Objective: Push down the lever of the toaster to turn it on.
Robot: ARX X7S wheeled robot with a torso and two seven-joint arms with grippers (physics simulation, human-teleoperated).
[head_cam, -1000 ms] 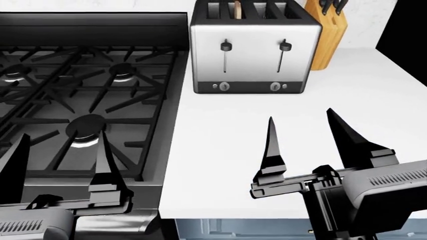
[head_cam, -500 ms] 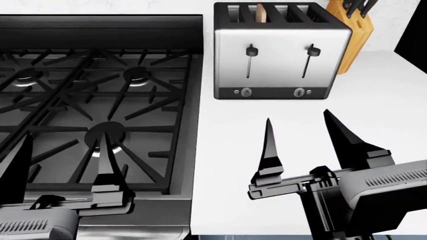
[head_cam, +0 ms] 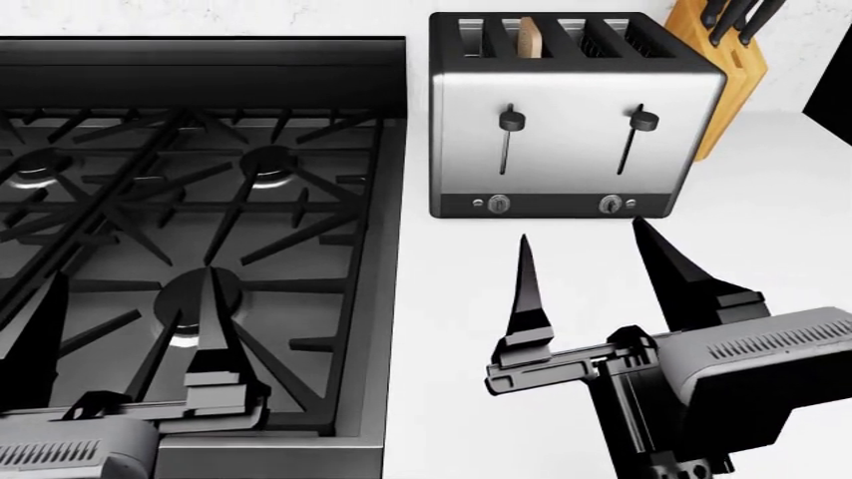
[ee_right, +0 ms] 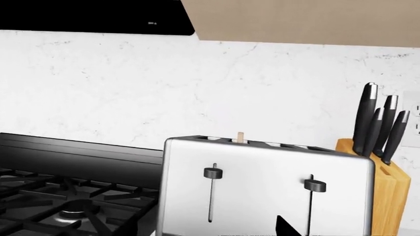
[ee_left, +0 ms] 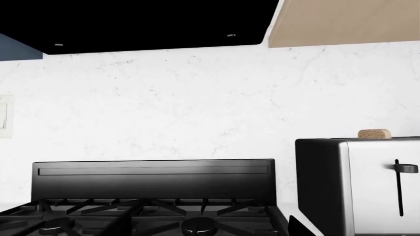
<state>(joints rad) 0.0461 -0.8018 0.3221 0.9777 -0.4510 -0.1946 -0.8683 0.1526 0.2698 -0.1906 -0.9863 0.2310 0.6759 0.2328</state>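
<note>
The brushed-steel toaster (head_cam: 573, 110) stands at the back of the white counter, a slice of bread (head_cam: 530, 38) in one slot. Its two dark levers, left (head_cam: 512, 120) and right (head_cam: 644, 121), sit at the top of their tracks above two round dials (head_cam: 498, 204). My right gripper (head_cam: 582, 235) is open and empty, its fingertips just in front of the toaster's base and apart from it. My left gripper (head_cam: 134, 277) is open and empty over the stove. The right wrist view shows the toaster (ee_right: 262, 191) and both levers (ee_right: 213, 173). The left wrist view shows the toaster's left part (ee_left: 354, 187).
A black gas stove (head_cam: 187, 200) with raised grates fills the left. A wooden knife block (head_cam: 725, 70) stands right of the toaster, touching or nearly so, also in the right wrist view (ee_right: 387, 196). White counter (head_cam: 772, 220) lies in front; a marbled wall is behind.
The view has moved in: the toaster now looks larger and lower in the frame, nearer my right fingertips. Both levers stay up, both grippers stay open.
</note>
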